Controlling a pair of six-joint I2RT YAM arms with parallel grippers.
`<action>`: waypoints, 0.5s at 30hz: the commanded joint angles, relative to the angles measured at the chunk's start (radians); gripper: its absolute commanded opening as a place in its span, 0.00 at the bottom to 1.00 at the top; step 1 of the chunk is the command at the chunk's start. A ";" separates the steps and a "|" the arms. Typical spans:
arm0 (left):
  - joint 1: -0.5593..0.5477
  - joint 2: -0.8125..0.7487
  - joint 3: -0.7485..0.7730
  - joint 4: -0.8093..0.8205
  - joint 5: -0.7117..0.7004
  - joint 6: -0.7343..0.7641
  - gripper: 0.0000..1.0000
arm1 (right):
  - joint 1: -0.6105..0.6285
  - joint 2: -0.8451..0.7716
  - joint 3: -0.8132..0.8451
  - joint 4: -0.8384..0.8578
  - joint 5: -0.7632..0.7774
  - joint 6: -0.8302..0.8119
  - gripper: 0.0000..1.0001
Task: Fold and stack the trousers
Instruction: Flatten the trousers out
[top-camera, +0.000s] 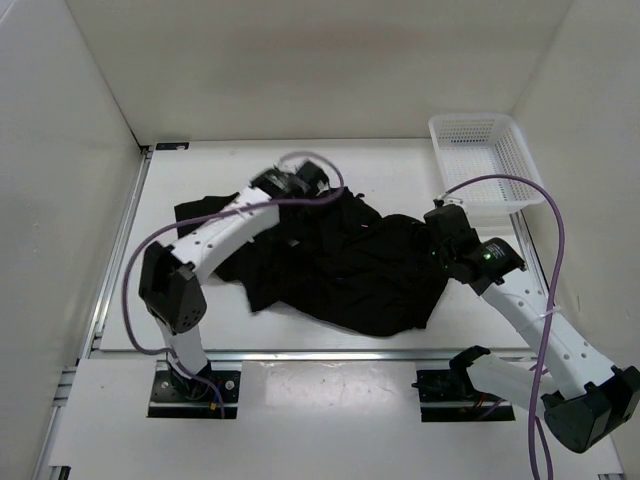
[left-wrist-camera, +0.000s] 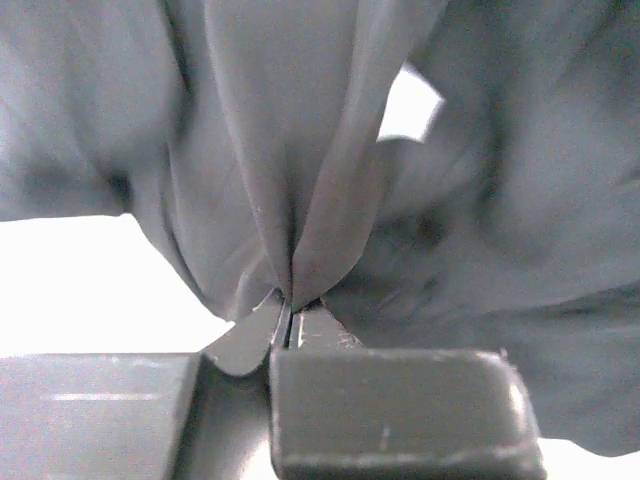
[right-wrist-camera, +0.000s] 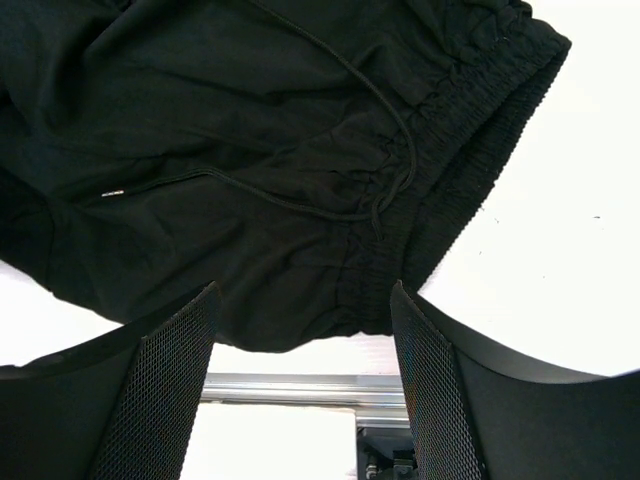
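Observation:
The black trousers lie crumpled across the middle of the white table. My left gripper is at their far edge, shut on a pinched fold of the fabric. In the left wrist view the fingertips meet on the fold, and the cloth hangs from them. My right gripper is at the right end of the heap. In the right wrist view it is open and empty. Its mesh-padded fingers stand either side of the elastic waistband with its drawstring, without touching it.
A white plastic basket stands at the back right corner. White walls close the left, back and right sides. A metal rail runs along the table's near edge and also shows in the right wrist view.

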 joint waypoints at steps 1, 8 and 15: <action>0.128 -0.099 0.342 -0.037 -0.088 0.165 0.10 | -0.003 -0.022 0.042 0.013 0.018 -0.027 0.74; 0.419 0.272 0.963 0.058 0.160 0.372 0.47 | -0.013 -0.022 0.060 0.013 0.007 -0.024 0.76; 0.481 0.216 0.760 0.144 0.302 0.269 1.00 | -0.022 -0.147 -0.024 -0.016 -0.014 0.011 1.00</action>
